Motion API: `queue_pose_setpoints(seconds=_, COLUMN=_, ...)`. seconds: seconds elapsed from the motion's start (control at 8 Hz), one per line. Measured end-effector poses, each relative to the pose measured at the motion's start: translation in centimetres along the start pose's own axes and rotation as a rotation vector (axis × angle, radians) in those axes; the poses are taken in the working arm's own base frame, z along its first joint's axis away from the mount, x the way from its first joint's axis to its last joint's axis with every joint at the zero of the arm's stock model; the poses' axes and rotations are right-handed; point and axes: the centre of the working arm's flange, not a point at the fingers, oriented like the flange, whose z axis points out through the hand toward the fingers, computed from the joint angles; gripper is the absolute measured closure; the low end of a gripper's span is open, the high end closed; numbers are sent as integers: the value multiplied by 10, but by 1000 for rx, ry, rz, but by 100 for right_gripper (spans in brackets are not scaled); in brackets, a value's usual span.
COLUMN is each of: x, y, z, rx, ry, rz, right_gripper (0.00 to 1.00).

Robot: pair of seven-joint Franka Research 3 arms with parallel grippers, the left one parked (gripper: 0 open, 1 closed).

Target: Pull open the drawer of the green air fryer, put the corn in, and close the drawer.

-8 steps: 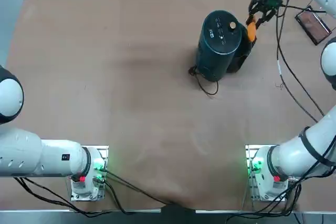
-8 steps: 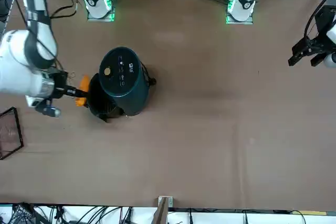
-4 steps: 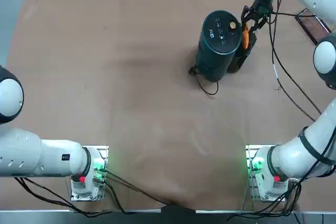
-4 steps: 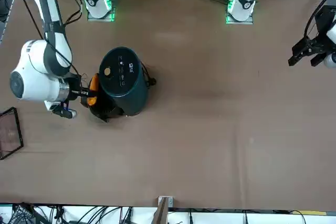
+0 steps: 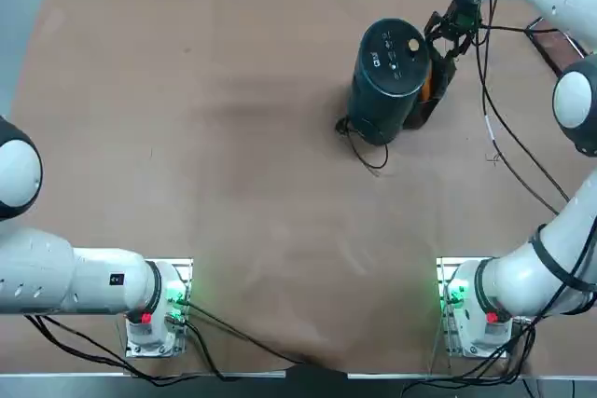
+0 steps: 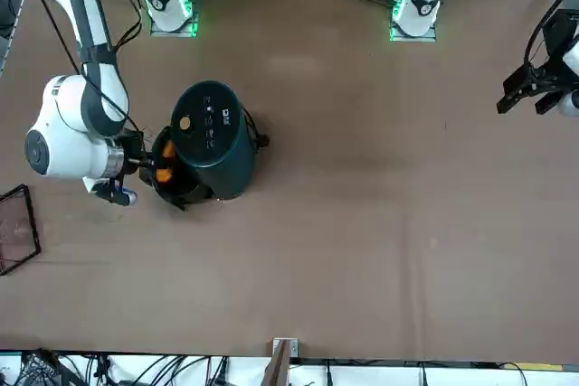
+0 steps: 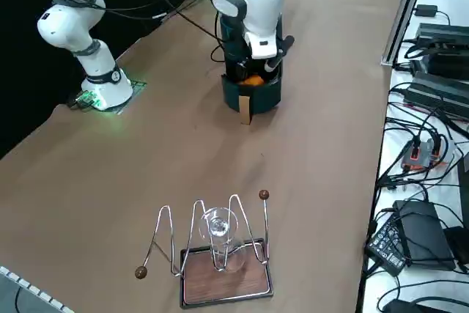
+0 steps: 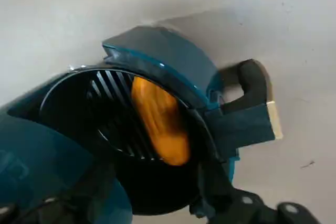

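One green air fryer (image 5: 390,76) stands on the single brown table (image 5: 233,137), its one drawer (image 8: 157,145) pulled out directly beneath the right gripper (image 5: 446,30). One corn (image 8: 160,120) cob lies in that drawer, just below the claw. One gold knob (image 5: 412,46) sits on the fryer's top panel, beside the claw, and one black cord (image 5: 364,151) trails from its base on the side away from the claw. One wire rack (image 7: 212,247) on a wooden base stands well apart from the claw, holding one clear glass (image 7: 218,234). Two white robot arms are mounted at the table, each with one green-lit base.
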Motion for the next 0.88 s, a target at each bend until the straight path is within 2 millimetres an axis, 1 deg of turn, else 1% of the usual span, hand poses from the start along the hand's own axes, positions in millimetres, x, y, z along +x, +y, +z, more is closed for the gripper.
queue_pose_setpoints(seconds=0.12, x=0, y=2, z=-10, rx=4, ry=13, rz=5, right_gripper=0)
queue_pose_setpoints(seconds=0.25, x=1, y=9, z=-21, rx=7, ry=32, rz=25, right_gripper=0)
queue_pose_setpoints(seconds=0.38, x=6, y=28, z=-34, rx=12, ry=54, rz=75, right_gripper=0)
queue_pose_setpoints(seconds=0.5, x=12, y=59, z=-45, rx=20, ry=72, rz=153, right_gripper=0)
queue_pose_setpoints(seconds=0.62, x=18, y=94, z=-52, rx=37, ry=89, rz=275, right_gripper=0)
queue_pose_setpoints(seconds=0.75, x=24, y=121, z=-55, rx=57, ry=111, rz=434, right_gripper=0)
queue_pose_setpoints(seconds=0.88, x=30, y=133, z=-52, rx=73, ry=125, rz=601, right_gripper=0)
